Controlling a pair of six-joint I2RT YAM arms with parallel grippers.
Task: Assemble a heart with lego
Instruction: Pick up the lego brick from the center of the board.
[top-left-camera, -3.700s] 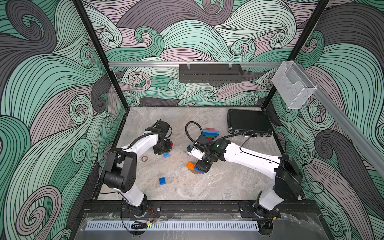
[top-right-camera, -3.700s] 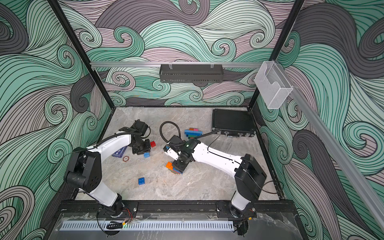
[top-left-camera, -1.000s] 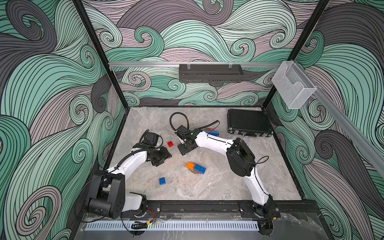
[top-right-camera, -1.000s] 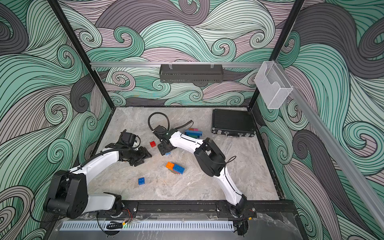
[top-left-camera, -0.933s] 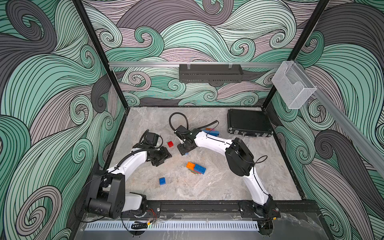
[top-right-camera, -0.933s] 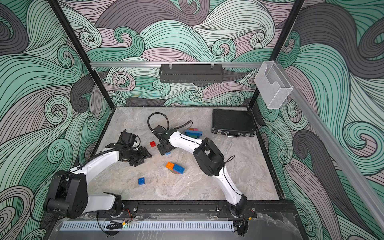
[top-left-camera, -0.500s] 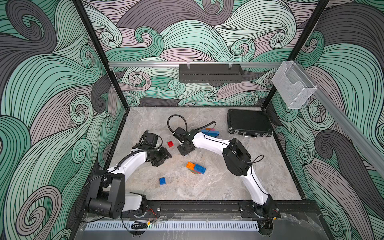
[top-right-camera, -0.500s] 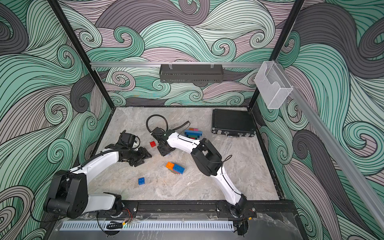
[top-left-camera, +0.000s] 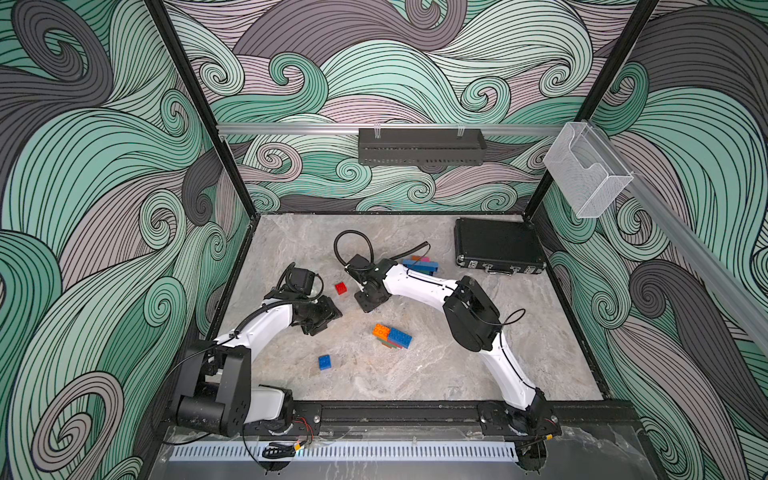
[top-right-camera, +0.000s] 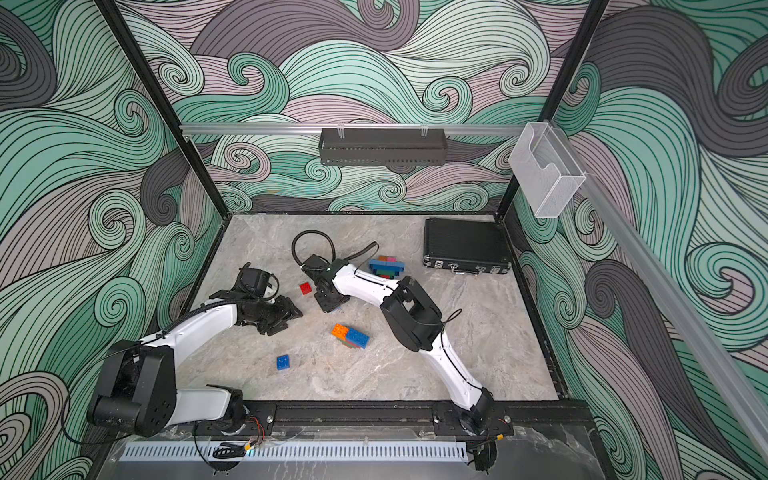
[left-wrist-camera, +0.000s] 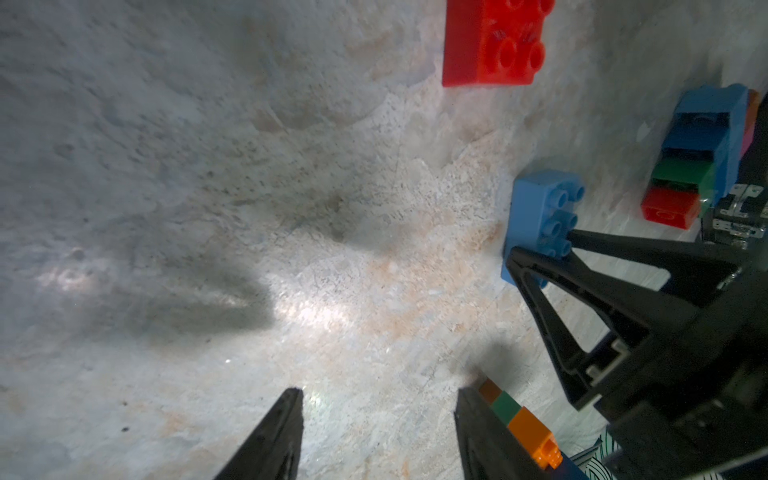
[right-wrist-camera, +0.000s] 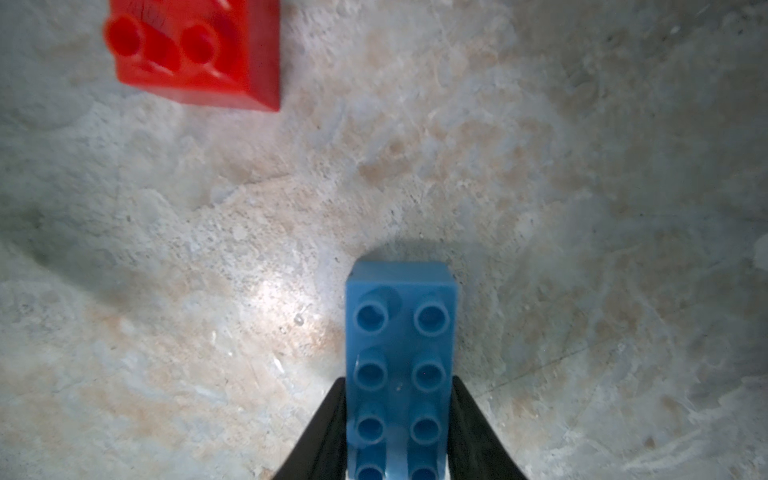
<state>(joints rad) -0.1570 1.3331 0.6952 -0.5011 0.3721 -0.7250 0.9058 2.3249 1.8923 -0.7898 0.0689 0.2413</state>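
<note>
Right gripper (right-wrist-camera: 399, 390) is pinching the light blue brick (right-wrist-camera: 401, 332) across its narrow width. Both black fingers (right-wrist-camera: 328, 419) are pressing against the long sides near one end, so the jaws are standing only as wide as the brick. The brick is lying studs up and appears to be resting on the marble table (top-left-camera: 415, 374), left of the middle, with most of its length sticking out past the fingertips. A red brick (right-wrist-camera: 195, 54) is sitting near it but apart from it, and in both top views it is showing just beside the gripper, on the left arm's side (top-left-camera: 340, 288) (top-right-camera: 306, 288). The left gripper (left-wrist-camera: 379, 395) is hanging low over bare table, its jaws standing partly apart with nothing between them, and it is facing the pinched brick (left-wrist-camera: 536, 208). An orange, blue and green stack (top-left-camera: 392, 336) is lying nearer the front, between the two arms and apart from both grippers. In the left wrist view its end (left-wrist-camera: 523, 419) is peeking out behind one left finger. A small dark blue brick (top-left-camera: 324, 361) is lying alone closer to the front edge. Toward the back, a pile of joined bricks (top-right-camera: 386, 266) is sitting close to a black case (top-right-camera: 463, 241), and the right arm's white forearm is crossing just in front of that pile, covering part of it in a top view.
</note>
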